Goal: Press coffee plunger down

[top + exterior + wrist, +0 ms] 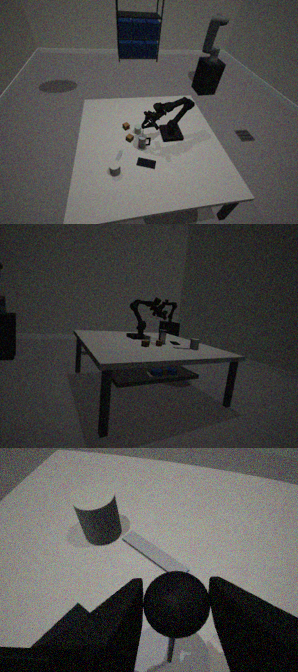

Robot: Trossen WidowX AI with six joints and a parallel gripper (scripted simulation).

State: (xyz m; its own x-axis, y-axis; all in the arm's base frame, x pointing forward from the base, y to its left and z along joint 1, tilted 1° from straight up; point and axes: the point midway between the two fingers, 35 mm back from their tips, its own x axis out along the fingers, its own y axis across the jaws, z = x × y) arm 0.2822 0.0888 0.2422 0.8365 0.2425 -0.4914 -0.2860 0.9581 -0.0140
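Note:
The coffee press (142,142) (162,337) stands upright on the table, a grey cylinder with a black side handle. Its thin plunger rod (171,649) rises from the top, so the plunger is up. The round black plunger knob (176,604) sits at the rod's top. My gripper (143,125) (164,317) (176,587) is above the press, its fingers closed against both sides of the knob. In the wrist view the knob and fingers hide most of the press.
A grey cylinder with a pale top (115,170) (194,344) (102,523) stands toward the front left. A pale cup (138,130) and two orange-brown blocks, one behind (126,126) and one nearer (129,138), are close to the press. A black slab (146,163) lies in front.

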